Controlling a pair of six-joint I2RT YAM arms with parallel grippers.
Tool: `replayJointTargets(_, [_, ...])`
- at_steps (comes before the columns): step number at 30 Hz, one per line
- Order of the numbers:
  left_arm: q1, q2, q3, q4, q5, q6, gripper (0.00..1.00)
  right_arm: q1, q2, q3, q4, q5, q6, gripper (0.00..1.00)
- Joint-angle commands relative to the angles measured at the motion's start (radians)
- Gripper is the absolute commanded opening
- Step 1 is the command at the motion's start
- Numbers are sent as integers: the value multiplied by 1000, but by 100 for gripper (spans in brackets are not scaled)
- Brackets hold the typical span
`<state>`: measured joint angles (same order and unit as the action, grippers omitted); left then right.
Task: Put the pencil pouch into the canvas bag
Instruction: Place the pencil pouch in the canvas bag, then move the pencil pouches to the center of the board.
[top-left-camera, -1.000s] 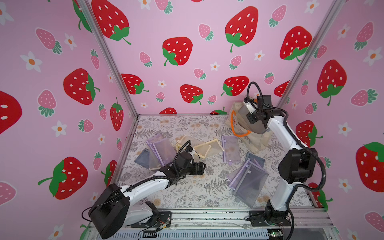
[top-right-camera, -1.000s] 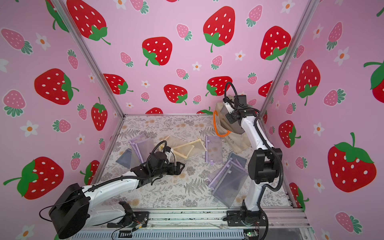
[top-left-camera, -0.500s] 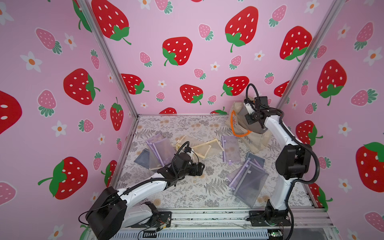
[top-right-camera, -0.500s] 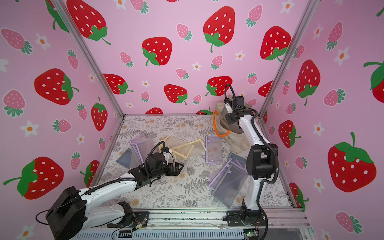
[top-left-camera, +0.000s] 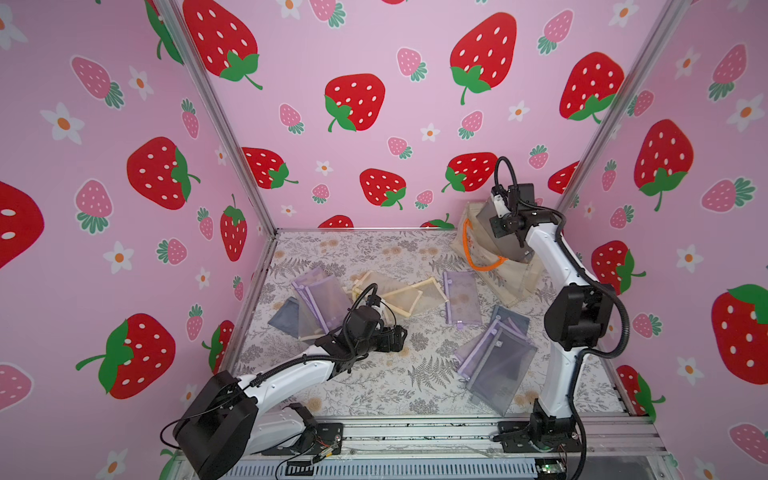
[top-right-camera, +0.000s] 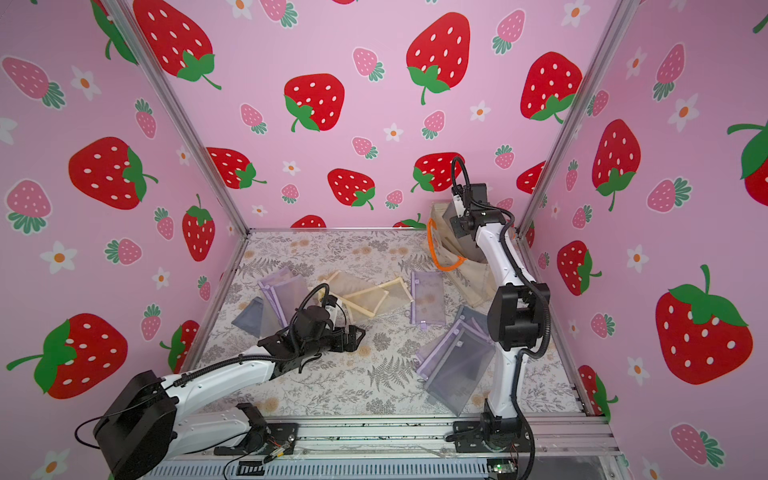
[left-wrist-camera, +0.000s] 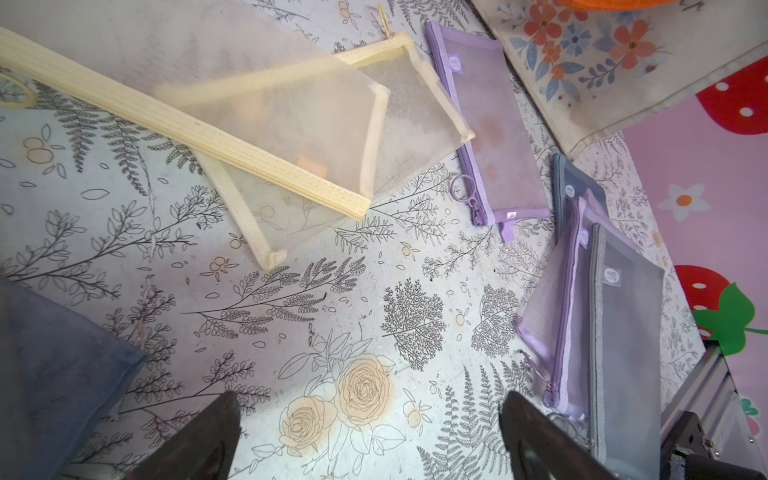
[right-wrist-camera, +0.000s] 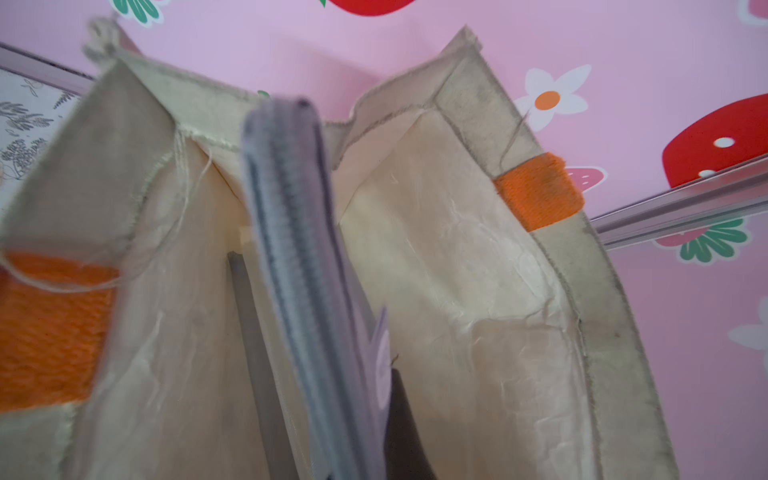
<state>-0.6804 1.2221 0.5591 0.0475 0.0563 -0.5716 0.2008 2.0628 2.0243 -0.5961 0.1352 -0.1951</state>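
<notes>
At the back right corner, the right pincer (right-wrist-camera: 324, 395) is clamped on a grey pouch (right-wrist-camera: 299, 249), edge-down between the bag's (right-wrist-camera: 457, 270) walls. Insertion is the step in hand; next, probably, lower deeper and release. Left pincer (left-wrist-camera: 365, 449) hangs apart over the counter (left-wrist-camera: 124, 208).

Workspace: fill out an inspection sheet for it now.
Surface: floral-print mat.
Job's things: canvas bag open at back right corner; grey pencil pouch in its mouth.
Clutter: yellow mesh pouches, purple pouch, two purple-grey pouch piles on mat.
Grippers: right gripper shut on grey pencil pouch; left gripper open, empty, over mat.
Cables: black hoses on both arms; loose wires at front rail.
Surroundings: strawberry-print walls.
</notes>
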Motion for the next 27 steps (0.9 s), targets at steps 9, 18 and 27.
replayJointTargets(9, [10,20,-1,35,14,9,99,11,21,7,-57,-25,19,28])
replayJointTargets(18, [16,10,-17,41,10,16,99,-10,-83,-61,-131,-70,23,44])
replayJointTargets(27, [19,8,16,-16,33,28,99,14,-346,-281,-114,-125,78,58])
